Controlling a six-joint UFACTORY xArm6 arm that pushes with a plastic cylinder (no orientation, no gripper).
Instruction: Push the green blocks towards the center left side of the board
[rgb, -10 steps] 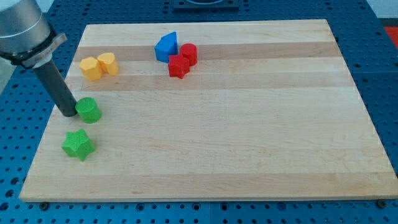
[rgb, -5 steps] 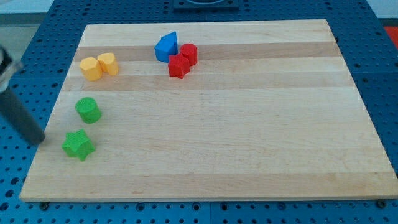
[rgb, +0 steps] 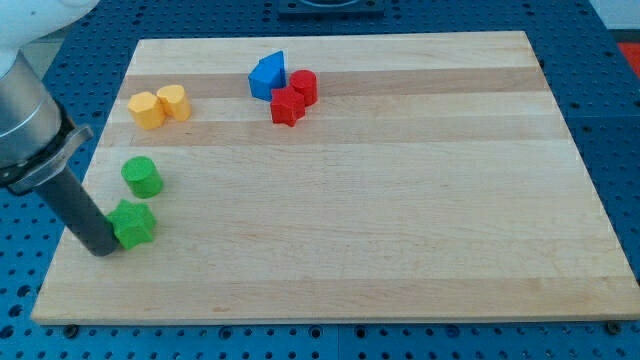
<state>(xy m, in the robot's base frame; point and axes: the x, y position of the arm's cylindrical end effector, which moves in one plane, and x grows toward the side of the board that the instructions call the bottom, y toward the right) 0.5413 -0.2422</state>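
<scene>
A green cylinder block (rgb: 142, 176) stands near the board's left edge, about mid-height. A green star-shaped block (rgb: 133, 223) lies just below it. My tip (rgb: 103, 249) is at the lower left of the green star and touches its left side. The dark rod rises from there up and to the view's left, off the board's edge.
Two yellow blocks (rgb: 159, 105) sit side by side at the upper left. A blue block (rgb: 268, 75) and two red blocks (rgb: 294, 97) cluster at the upper middle. The wooden board (rgb: 400, 200) lies on a blue perforated table.
My tip left the green cylinder's left side, swung off the board's left edge, then came back against the green star's lower left. The star has shifted slightly up and right.
</scene>
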